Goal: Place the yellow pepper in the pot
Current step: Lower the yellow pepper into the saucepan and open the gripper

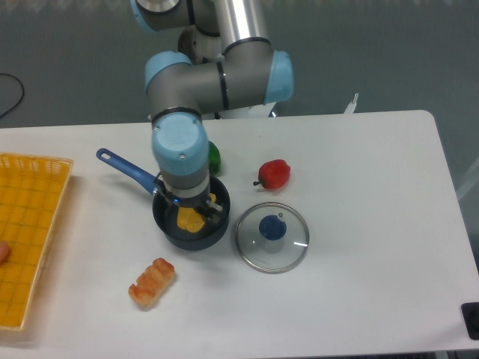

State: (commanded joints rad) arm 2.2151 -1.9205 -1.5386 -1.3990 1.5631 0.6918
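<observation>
Two-finger gripper point(191, 218) pinching the lumpy yellow toy pepper point(189, 220) over the dark round saucepan point(168, 228) — release comes next.

Arm links: smooth grey tubes, matt on the short segments, bright polished silver on the long upper one
Joint caps: round, pale sky-blue, one on each joint housing, the nearest facing the camera as a flat-domed disc
Seams: thin black rings where grey housings meet the tubes
Wrist: short grey cylinder under the blue cap
Claw point(193, 213): small, black, with dark fingers; details too small to tell
Base: silver-grey round mount at the back edge of the table point(359, 164), mostly hidden
</observation>
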